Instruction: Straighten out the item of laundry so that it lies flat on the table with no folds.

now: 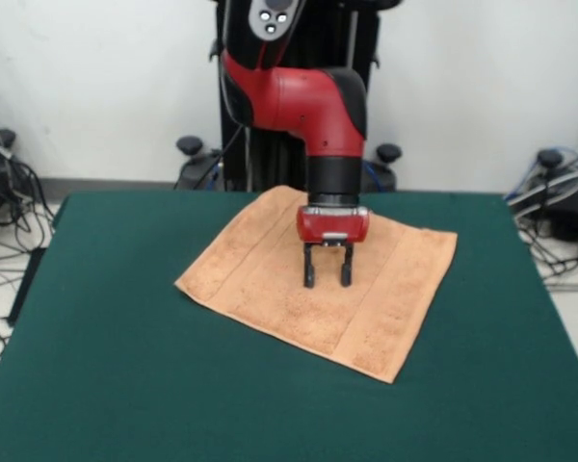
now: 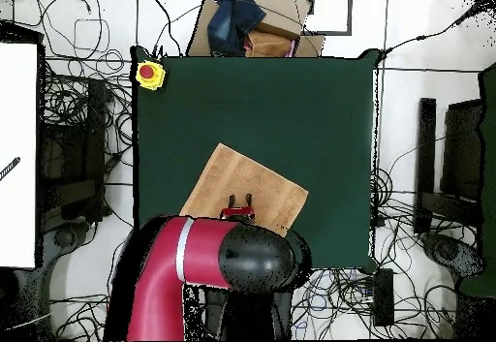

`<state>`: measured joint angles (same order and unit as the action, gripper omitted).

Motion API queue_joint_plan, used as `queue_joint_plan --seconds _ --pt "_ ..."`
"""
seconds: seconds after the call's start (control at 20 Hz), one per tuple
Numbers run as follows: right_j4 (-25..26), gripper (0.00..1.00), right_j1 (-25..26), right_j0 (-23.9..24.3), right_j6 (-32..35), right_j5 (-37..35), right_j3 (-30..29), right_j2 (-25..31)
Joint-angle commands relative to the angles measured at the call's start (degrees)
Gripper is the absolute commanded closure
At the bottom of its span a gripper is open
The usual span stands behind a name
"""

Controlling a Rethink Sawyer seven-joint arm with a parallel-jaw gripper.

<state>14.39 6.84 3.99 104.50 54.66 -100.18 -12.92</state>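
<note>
Towel [image 1: 270,279] is spread nearly flat on the green surface [image 1: 125,385], directly under the gripper [image 1: 328,278]. Fingers [image 1: 310,274] are parted, holding nothing. Soft, light terry, judged limp; best pinched at a corner or edge.

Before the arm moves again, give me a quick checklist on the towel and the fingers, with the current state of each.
1. Towel lies flat with no visible folds: ok.
2. Towel fully on the table, no edge hanging off: ok.
3. Gripper open, its fingers holding no cloth: ok.
4. Fingers lifted clear of the towel: cannot tell.
5. Towel square to the table edges: not ok, it lies rotated.
6. Yellow box with a red button at the table corner, apart from the towel: ok.
</note>
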Motion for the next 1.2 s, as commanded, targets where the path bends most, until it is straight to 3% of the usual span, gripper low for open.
queue_joint_plan --seconds 0.05,0.7,1.2 --pt "-21.5 0.0 10.1 0.6 -1.5 -5.5 28.9 4.7" --pt "-20.9 0.0 12.8 2.2 -1.0 1.5 31.7 6.4" --pt "-22.2 0.0 13.4 2.1 -1.1 0.8 32.7 6.3"
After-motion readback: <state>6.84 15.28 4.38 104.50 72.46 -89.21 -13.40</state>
